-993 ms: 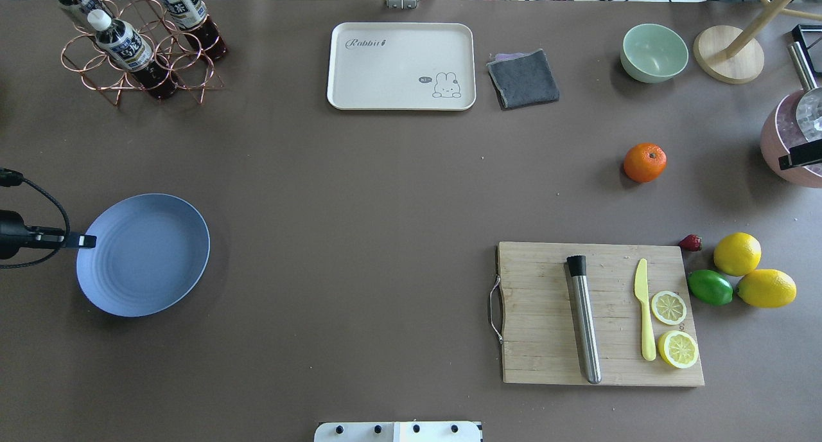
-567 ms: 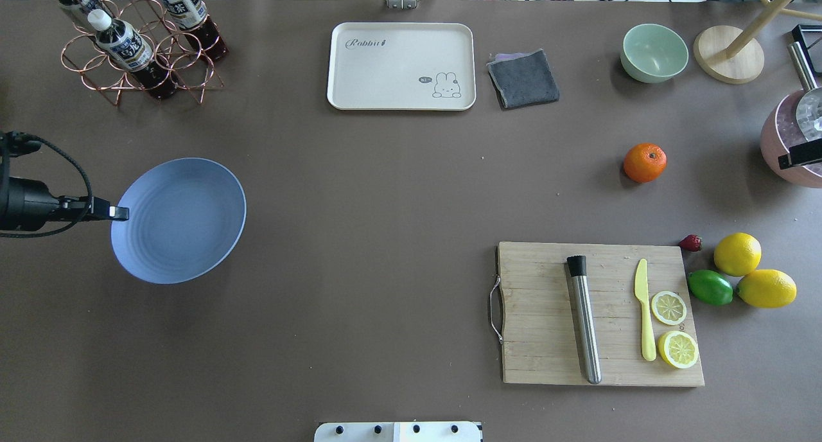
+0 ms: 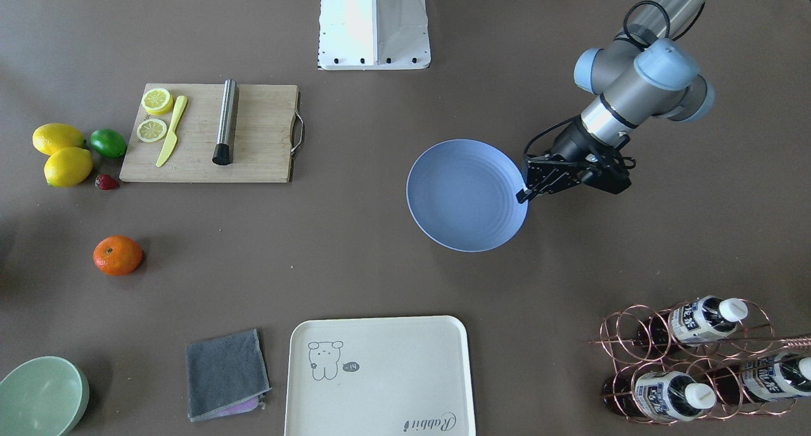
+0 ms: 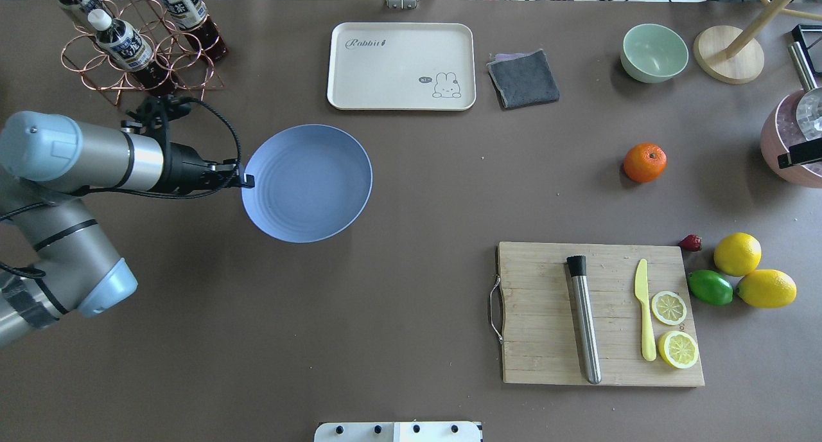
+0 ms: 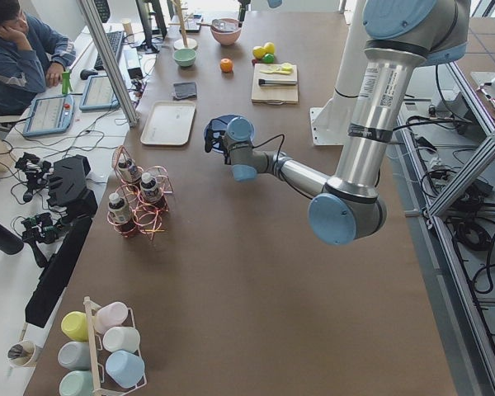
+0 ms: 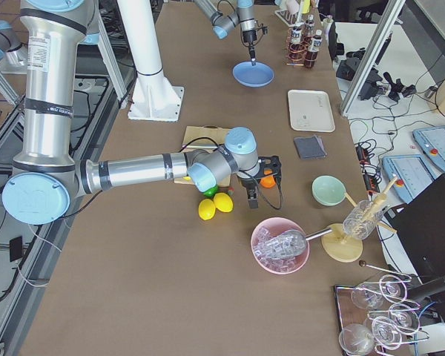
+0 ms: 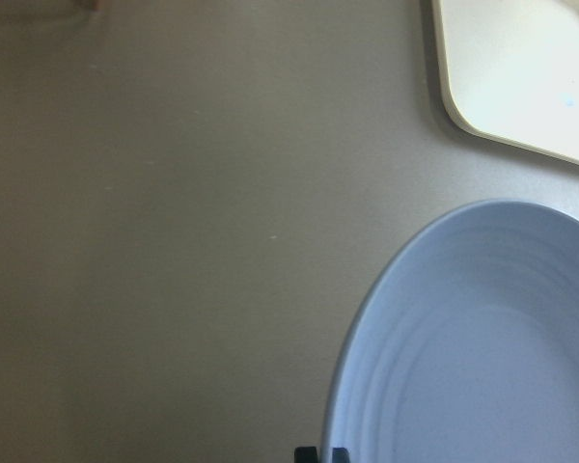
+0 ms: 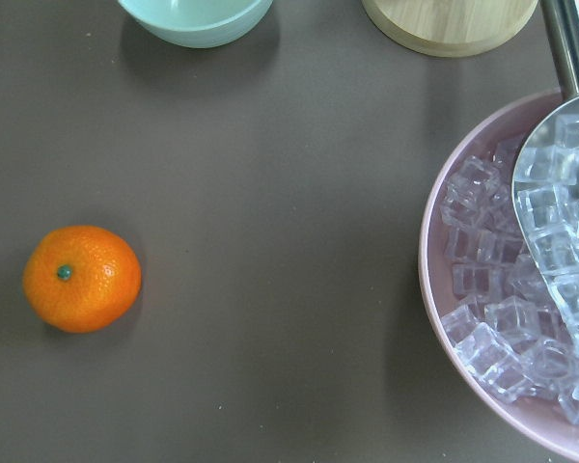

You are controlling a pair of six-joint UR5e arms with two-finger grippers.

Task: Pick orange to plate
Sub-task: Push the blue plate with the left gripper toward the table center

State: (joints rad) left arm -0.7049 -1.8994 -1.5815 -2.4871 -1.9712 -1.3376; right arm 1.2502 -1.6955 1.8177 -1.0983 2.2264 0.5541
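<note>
The orange (image 4: 645,162) lies on the brown table at the right, also in the right wrist view (image 8: 82,278), with nothing touching it. My left gripper (image 4: 247,182) is shut on the near left rim of the pale blue plate (image 4: 307,183), which hangs left of the table's centre, below the cream tray. In the front-facing view the plate (image 3: 467,195) is level and the left gripper (image 3: 523,195) pinches its edge. Only a black part of my right gripper (image 4: 799,156) shows at the right edge, right of the orange; it is open.
A cream tray (image 4: 401,66), grey cloth (image 4: 523,78) and mint bowl (image 4: 654,52) line the far side. The bottle rack (image 4: 138,44) stands far left. The cutting board (image 4: 539,313), two lemons (image 4: 737,254), a lime (image 4: 709,287) and the pink ice bowl (image 4: 787,143) sit at the right.
My left arm has carried the plate to the right and farther from the robot, from the table's left edge toward the middle. The orange and the right gripper have not moved.
</note>
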